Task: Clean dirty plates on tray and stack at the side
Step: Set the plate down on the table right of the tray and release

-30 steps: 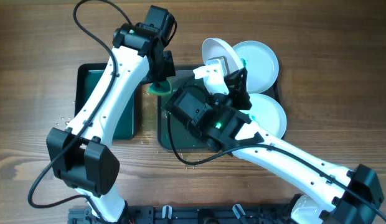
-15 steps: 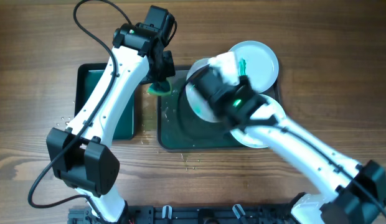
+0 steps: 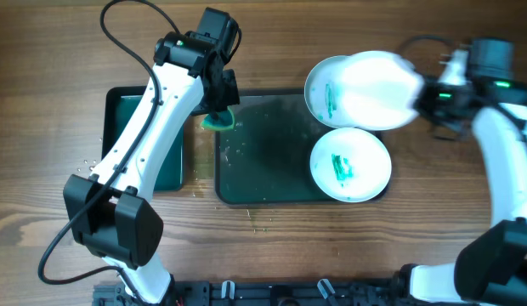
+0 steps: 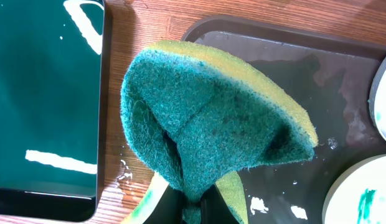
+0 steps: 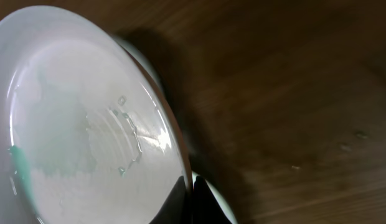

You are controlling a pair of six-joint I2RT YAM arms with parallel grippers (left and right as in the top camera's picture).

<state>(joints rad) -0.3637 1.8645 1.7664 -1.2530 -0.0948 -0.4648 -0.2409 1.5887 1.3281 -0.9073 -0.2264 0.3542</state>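
The dark tray lies mid-table. A pale plate with a green smear sits on its lower right. A white plate with a teal streak sits at its upper right, partly covered. My right gripper is shut on the rim of a third white plate, blurred, held above the upper-right plate and the tray's right edge. In the right wrist view the jaws pinch that plate, which shows a faint teal film. My left gripper is shut on a green-yellow sponge over the tray's upper left corner.
A smaller black tray with a green inside lies left of the dark tray, also in the left wrist view. Water drops speckle the wood below the trays. Bare wood lies to the right of the plates.
My right arm has swung from over the tray's middle to the far right, carrying the white plate with it. The left arm and sponge have not moved.
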